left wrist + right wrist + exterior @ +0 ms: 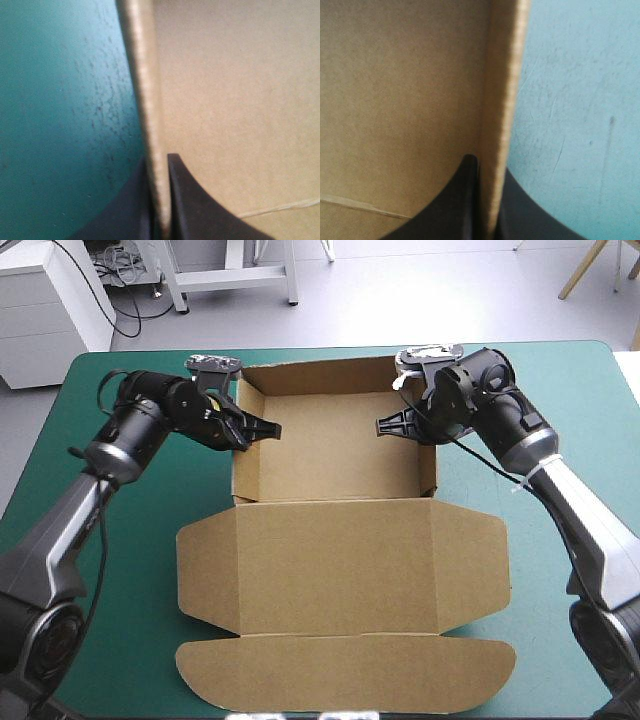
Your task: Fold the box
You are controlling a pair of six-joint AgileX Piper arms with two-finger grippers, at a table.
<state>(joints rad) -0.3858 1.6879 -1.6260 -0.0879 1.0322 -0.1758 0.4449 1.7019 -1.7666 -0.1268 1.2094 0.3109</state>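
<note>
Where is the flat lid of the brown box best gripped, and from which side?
Probably at the rounded front flap of the lid, coming in low from the near side. The lid slopes down toward the teal-green cover, so only its free outer edge offers a thin sheet to pinch.

Wall edge of box [240,100] blurred in both wrist views; left fingers [195,205], right fingers [462,200] partly cut off.
</note>
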